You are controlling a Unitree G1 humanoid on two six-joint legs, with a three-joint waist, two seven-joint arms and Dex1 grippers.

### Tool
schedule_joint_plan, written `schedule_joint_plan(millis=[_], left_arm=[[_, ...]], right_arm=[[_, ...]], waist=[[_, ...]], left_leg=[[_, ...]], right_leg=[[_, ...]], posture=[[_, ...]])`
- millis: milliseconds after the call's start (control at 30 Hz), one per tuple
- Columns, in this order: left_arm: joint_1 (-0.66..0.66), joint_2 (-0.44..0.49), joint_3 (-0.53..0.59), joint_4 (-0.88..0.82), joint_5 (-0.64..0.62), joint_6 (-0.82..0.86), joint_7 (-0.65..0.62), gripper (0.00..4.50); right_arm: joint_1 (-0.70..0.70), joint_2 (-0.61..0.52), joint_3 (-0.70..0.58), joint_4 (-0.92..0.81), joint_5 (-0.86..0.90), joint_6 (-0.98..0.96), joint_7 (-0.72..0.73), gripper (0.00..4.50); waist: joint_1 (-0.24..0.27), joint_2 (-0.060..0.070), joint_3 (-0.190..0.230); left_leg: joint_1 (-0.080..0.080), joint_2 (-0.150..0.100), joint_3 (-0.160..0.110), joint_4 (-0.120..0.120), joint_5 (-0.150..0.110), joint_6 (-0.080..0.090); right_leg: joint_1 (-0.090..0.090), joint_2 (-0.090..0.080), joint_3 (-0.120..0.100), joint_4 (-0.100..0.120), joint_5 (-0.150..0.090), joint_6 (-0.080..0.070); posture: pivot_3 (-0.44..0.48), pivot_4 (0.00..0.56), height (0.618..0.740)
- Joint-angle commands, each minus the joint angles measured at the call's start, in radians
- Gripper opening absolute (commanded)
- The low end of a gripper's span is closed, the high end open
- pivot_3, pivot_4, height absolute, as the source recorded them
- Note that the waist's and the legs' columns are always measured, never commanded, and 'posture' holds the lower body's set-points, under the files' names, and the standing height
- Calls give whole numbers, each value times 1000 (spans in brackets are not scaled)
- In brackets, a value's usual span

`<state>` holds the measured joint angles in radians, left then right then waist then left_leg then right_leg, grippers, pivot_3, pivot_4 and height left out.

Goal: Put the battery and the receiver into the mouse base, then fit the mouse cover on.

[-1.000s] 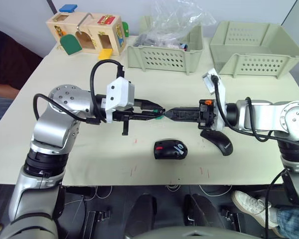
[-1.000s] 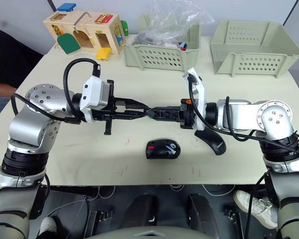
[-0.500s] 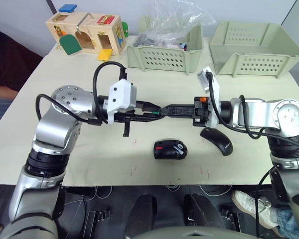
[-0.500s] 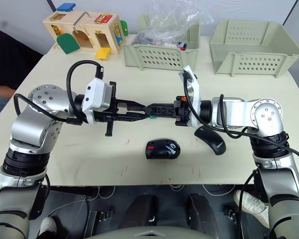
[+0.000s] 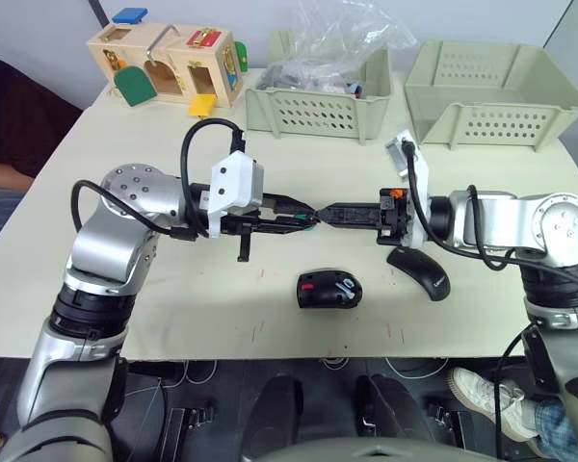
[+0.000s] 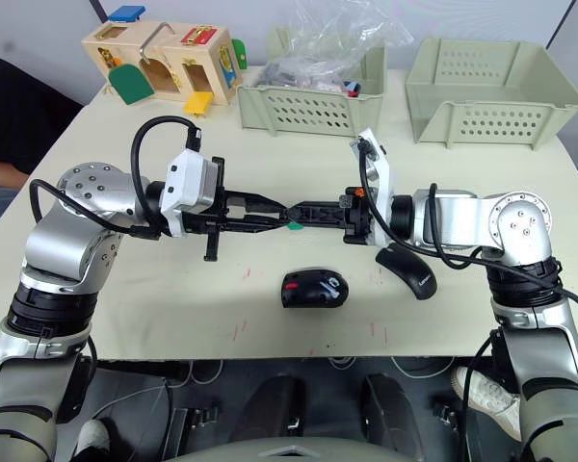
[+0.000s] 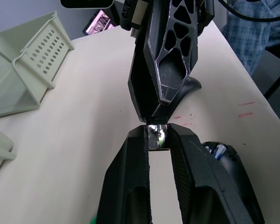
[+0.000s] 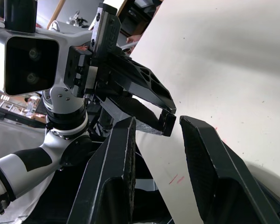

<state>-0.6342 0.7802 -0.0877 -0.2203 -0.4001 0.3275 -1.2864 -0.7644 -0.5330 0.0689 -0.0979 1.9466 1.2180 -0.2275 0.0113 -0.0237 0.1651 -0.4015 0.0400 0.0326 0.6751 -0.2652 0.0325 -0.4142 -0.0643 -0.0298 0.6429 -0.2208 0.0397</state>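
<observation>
Left pincer (image 7: 157, 140) pinches the small receiver (image 7: 158, 138); right pincer (image 8: 154, 122), at its 3 o'clock, gapes empty, tips meeting.

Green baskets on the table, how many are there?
2. One perforated green basket stands at the table's far edge holding a clear plastic bag; the other green basket stands to its right, nothing visible inside it.

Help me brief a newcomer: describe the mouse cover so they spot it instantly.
On the beige table, look near the front edge, below the right arm. Two black mouse-sized pieces lie there; the mouse cover is the smooth, all-black curved shell on the right, while the mouse base beside it shows red inside.
</observation>
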Motion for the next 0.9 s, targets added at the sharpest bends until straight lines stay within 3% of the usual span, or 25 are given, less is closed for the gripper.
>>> schedule_joint_plan(millis=[33,900], left_arm=[[-18,7,14,-6,-2,-21,-4,592],[-24,-1,10,-1,-3,-30,-11,592]], right_arm=[[1,-8,-26,-28,26,-3,0,1578],[-6,33,-19,-25,26,-8,-43,1578]], waist=[[0,0,0],[0,0,0]], left_leg=[[0,0,0,0,0,0],[0,0,0,-1,0,0]], right_leg=[[0,0,0,0,0,0],[-1,0,0,-1,0,0]], posture=[[0,150,740],[0,150,740]])
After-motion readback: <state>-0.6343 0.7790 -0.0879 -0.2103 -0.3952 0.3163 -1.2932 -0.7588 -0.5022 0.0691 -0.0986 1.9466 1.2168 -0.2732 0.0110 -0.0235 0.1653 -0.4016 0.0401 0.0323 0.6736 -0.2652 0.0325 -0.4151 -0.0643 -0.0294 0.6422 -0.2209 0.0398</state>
